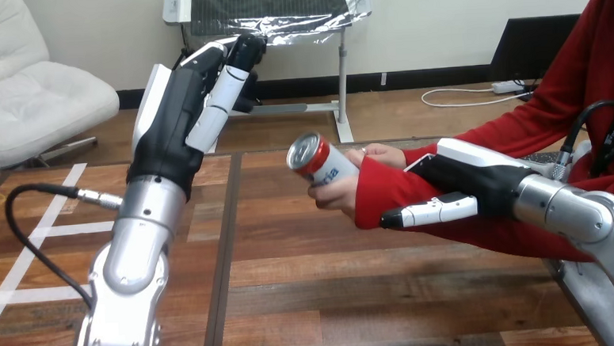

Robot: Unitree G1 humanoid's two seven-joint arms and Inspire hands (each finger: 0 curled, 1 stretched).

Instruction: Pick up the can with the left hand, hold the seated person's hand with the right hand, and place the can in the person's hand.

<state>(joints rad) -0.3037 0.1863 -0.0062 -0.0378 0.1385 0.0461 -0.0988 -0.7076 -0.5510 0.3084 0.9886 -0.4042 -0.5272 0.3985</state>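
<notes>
The red and white can [317, 157] lies tilted in the person's hand [343, 188] above the table's middle right, with the person's fingers wrapped round it. My right hand [469, 182] clasps the person's red-sleeved wrist [378, 191]: its thumb [429, 212] lies along the sleeve's near side, and its fingers reach over the far side, mostly hidden. My left hand [176, 120] is raised at the left with fingers bent, partly closed, well apart from the can.
The wooden table [358, 297] stretches across the view, with white tape lines [45, 230] at its left. A black cable [37, 235] loops from my left forearm. The person's red-sleeved arm [554, 112] crosses in from the right.
</notes>
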